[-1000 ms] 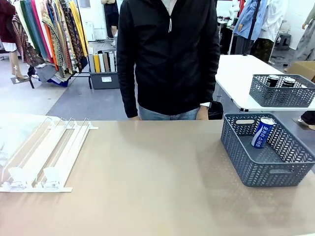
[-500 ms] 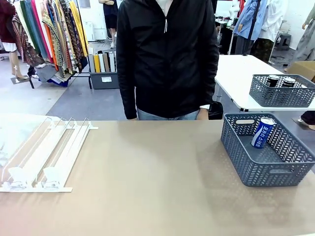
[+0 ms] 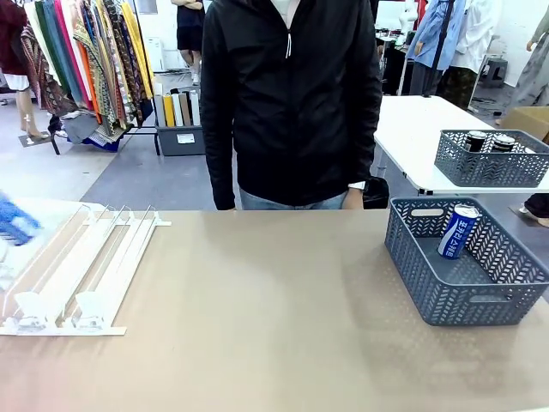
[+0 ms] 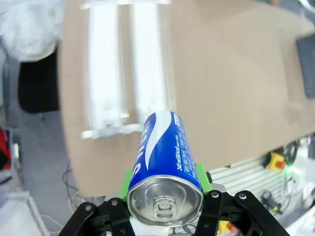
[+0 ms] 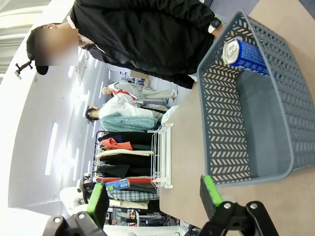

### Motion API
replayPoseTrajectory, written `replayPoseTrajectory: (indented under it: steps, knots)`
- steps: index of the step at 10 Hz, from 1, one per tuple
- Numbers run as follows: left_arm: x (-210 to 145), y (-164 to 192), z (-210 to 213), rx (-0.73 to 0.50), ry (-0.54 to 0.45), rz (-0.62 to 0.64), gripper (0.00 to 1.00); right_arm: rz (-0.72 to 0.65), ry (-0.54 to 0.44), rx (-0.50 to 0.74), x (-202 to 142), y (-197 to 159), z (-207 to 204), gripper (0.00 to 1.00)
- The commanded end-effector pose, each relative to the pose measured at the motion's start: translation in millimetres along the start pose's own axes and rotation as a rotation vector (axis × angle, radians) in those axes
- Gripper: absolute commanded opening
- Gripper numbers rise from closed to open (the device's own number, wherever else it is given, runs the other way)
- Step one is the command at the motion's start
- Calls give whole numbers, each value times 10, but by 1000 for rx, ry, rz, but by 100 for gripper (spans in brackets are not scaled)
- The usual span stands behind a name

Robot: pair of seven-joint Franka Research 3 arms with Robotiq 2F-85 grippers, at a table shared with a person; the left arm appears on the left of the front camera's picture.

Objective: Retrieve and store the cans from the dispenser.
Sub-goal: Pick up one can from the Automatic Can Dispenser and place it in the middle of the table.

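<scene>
The left gripper (image 4: 165,196) is pinching a blue can (image 4: 165,162) between its green pads, with the silver top of the can turned toward the wrist camera and the body pointing away, high above the table (image 4: 231,88). Below it in the left wrist view lies the dispenser (image 4: 125,73), whose lanes look empty; in the front view the same dispenser (image 3: 81,266) rests at the left side of the table (image 3: 257,309), and a blue blur (image 3: 15,219) at the left edge is probably this can in motion, though it is too smeared to be sure. The grey basket (image 3: 467,296) stands at the right side of the table, well apart from the dispenser, and one blue can (image 3: 458,230) already leans inside it against the back wall. The right gripper (image 5: 157,194) has its fingers spread wide with nothing between them, and it looks toward the basket (image 5: 216,142) and the stored can (image 5: 244,54). A person (image 3: 292,103) stands at the far side of the table with the hands down. I judge that the step in hand is the carrying of the retrieved can toward the dispenser area. The next move calls for a travel to the middle of the table in front of the dispenser, then setting the can down upright there and only then opening the fingers, so that it does not drop or roll.
</scene>
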State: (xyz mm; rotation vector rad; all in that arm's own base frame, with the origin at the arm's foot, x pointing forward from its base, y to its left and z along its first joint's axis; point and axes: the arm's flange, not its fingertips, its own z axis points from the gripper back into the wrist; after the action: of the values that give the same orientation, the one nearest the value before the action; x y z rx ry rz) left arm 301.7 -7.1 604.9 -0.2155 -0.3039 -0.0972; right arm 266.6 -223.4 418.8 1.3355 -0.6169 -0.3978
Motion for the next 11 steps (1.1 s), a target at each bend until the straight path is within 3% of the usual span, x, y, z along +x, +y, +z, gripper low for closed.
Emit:
replayPoseTrajectory:
  steps: [1, 3, 5, 8, 11]
  knots:
    - [466, -1211, -290, -17, 97, -263, 0, 12, 3, 4, 14, 20, 13, 100]
    - [596, -2220, -897, 37, 185, -434, 0, 12, 3, 4, 14, 20, 13, 100]
    - [570, -2928, -1485, 32, 196, -573, 0, 12, 3, 4, 14, 20, 13, 100]
    - [445, -3315, -2463, 112, 214, -726, 0, 12, 3, 4, 14, 20, 13, 100]
    - [451, -3400, -2974, 135, 280, -758, 0, 12, 3, 4, 14, 20, 13, 100]
